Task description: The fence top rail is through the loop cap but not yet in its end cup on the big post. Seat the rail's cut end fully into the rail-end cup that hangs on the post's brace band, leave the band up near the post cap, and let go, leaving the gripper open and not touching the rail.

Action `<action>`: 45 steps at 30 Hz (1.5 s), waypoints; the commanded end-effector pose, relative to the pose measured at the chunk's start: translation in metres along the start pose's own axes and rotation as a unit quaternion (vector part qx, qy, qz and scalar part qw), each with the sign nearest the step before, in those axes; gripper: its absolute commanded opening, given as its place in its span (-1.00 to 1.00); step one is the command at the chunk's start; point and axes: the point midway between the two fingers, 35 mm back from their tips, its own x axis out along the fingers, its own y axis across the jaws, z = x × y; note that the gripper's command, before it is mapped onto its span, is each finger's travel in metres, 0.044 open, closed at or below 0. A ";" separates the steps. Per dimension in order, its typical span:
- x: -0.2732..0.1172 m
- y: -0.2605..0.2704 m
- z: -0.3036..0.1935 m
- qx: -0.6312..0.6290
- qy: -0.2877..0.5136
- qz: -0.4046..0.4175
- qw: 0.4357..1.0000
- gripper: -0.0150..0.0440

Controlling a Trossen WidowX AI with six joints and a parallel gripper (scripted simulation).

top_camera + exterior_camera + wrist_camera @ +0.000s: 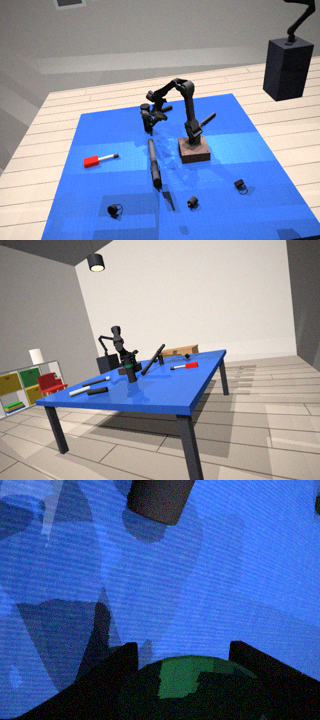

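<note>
Since rail-end cup point(151, 121) point(180, 677) looks stiff, light & slick, claw point(157, 119) point(183, 652) pinching its sides beside big post point(147, 126) point(131, 375) shd grip mid-wall, w/o dragging band down.

Solid green shows on the end cup point(151, 121) point(177, 677) and the brace band point(128, 366). The counter point(129, 183) point(165, 392) point(225, 570) is blue, finely ribbed; the tool's handle point(91, 161) point(191, 365) is plain red, its shaft point(106, 157) point(180, 367) white, its tip point(116, 155) point(172, 368) dark grey.
</note>
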 end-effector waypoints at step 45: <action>0.009 -0.019 -0.002 0.088 0.051 -0.005 0.995 -0.49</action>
